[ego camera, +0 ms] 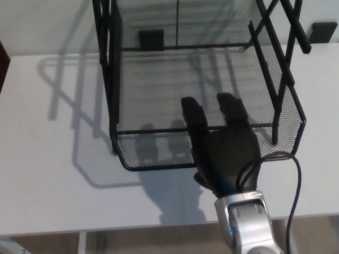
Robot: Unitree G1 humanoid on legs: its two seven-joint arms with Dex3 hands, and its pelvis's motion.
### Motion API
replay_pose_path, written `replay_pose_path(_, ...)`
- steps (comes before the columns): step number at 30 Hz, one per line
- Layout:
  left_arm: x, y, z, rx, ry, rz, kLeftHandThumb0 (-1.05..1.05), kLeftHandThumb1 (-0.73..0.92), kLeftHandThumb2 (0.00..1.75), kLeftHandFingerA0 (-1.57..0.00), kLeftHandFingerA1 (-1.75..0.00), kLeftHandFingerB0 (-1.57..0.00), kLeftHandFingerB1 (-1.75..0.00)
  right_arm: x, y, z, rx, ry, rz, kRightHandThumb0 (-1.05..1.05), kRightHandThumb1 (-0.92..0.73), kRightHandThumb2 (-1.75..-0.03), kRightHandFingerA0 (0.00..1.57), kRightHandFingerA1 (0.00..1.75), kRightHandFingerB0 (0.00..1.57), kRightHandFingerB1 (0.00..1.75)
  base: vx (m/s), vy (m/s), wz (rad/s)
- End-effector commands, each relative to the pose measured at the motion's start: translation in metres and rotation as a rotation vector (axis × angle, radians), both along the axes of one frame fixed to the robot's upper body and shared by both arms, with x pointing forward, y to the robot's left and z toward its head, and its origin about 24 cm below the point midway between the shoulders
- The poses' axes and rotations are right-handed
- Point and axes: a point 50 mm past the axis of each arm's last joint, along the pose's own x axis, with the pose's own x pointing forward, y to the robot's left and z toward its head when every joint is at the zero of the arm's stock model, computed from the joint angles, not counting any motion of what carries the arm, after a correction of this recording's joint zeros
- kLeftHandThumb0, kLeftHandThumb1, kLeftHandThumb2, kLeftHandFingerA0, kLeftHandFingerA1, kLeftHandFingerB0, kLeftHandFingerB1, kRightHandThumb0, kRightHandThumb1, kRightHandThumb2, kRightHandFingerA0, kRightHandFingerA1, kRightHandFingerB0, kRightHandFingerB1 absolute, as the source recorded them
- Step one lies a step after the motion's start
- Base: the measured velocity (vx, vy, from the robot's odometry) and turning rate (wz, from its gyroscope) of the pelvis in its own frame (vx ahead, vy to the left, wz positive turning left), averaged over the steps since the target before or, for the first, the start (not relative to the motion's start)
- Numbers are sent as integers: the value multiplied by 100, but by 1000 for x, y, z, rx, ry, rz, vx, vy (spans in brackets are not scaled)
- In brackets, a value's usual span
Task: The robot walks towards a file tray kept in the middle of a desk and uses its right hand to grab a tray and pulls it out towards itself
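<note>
Broadly, the white desk (47,180) carries a black wire-mesh file tray (159,79) standing mid-desk, its bottom tray (153,151) jutting toward the near edge. Over that tray's front rim lies the right hand (225,151), its two fingers (193,116) spread apart and reaching inside; a black cable (295,180) loops beside the wrist.

Black right hand (225,151), silver forearm (246,222), black cable (293,180)

An office, by the look of it: a plain white rectangular desk (47,159) carries a black wire-mesh file tray (159,153) in its black metal rack (106,58), standing near the desk's back edge.
</note>
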Motion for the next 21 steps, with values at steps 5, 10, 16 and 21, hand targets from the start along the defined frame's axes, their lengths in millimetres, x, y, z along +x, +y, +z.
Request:
replay_pose_path(5,1,8,2,36,26,-10,-51,41,54,-77,-68,-48,-58,-15,-6,-4,-3,177,4,-27,-2,-73,12,54,11,52,0,0,0)
replay_pose_path(10,2,9,3,28,21,-26,-50,43,54,-75,-69,-47,-58,-24,-7,3,-11,200,17,-26,-2,-73,13,55,12,52,0,0,0)
replay_pose_path(16,0,10,3,48,24,-56,-57,42,54,-72,-69,-49,-59,-36,-10,2,-13,206,29,-65,-33,-52,26,39,27,30,0,0,0)
replay_pose_path(21,1,10,2,57,30,-42,-53,43,54,-73,-66,-50,-56,-43,-13,0,-6,227,28,-25,-2,-73,14,55,12,53,0,0,0)
